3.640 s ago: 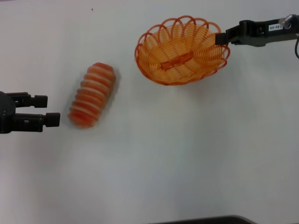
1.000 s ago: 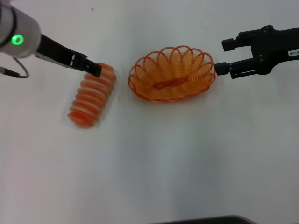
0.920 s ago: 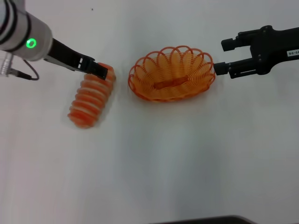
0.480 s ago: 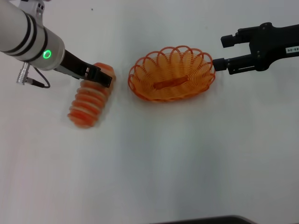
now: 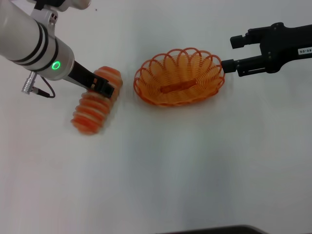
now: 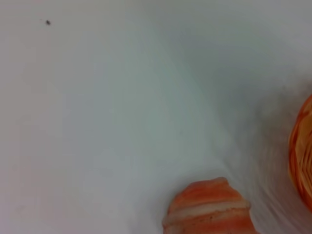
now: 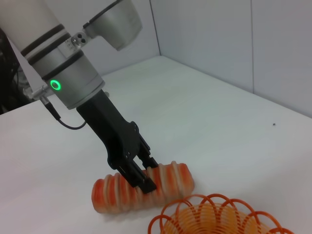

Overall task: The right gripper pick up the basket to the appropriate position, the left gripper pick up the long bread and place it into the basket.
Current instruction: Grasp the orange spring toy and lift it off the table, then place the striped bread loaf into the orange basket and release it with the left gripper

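Head view: basket (image 5: 179, 77) sits flat on the white table (image 5: 195, 165), placing step looks done. My right gripper (image 5: 229, 52) is at the basket's 3 o'clock, fingers spread, clear of the rim, holding nothing. Long bread (image 5: 95, 101) lies at the basket's 9 o'clock, close but apart, long axis roughly 1-to-7 o'clock. My left gripper (image 5: 104, 88) is down over the bread's upper third, fingers straddling it. Step in hand: bread pickup.

Left wrist view: only the bread's rounded end (image 6: 209, 207) and a sliver of basket (image 6: 302, 151) show; own fingers not visible.

Right wrist view: left gripper (image 7: 143, 173) stands steeply over the bread (image 7: 141, 191), fingers apart on either side of a ridge, not visibly squeezing. Basket rim (image 7: 214, 217) is just beside the bread.

Next: close on the loaf, lift, carry toward 3 o'clock, release over the basket. The grip is off-centre, so the loaf may tilt.
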`<state>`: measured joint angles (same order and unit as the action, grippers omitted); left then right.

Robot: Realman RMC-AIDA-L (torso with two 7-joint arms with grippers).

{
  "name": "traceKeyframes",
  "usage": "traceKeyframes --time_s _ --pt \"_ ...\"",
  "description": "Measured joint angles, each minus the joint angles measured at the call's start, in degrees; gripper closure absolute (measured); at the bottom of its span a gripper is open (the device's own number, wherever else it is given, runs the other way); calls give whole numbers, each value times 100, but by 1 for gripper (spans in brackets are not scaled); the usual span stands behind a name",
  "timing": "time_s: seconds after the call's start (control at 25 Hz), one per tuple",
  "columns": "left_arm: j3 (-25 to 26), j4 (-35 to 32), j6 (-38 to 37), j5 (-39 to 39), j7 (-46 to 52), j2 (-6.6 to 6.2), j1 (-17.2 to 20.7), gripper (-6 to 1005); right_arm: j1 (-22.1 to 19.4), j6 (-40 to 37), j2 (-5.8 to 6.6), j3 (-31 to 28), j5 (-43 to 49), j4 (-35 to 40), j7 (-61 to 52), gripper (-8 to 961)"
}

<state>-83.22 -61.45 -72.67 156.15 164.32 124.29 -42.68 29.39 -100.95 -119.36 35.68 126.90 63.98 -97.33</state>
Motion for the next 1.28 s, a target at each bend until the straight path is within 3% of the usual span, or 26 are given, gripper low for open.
traceKeyframes --time_s 0.28,0.6,0.8,0.92,1.08,1.28 --pt "-7 -210 -72 13 -21 -19 72 451 -49 -21 0 -8 -37 6 -4 162" --pt "243 -1867 -782 520 -879 -52 383 545 -151 -60 29 -154 -37 64 -13 163" --pt "245 -2435 -898 250 -1944 -20 240 588 -230 -237 99 -217 -13 77 -28 162" --pt "86 -2300 -892 -314 -2542 -2 -14 617 -247 -316 119 -228 8 79 -30 162" --pt "-177 -1345 -550 -837 -2894 3 -647 642 -254 -327 113 -206 11 80 -31 162" --pt "-584 -312 82 -1257 -3068 19 -1169 668 -213 -319 74 -168 18 58 -31 162"
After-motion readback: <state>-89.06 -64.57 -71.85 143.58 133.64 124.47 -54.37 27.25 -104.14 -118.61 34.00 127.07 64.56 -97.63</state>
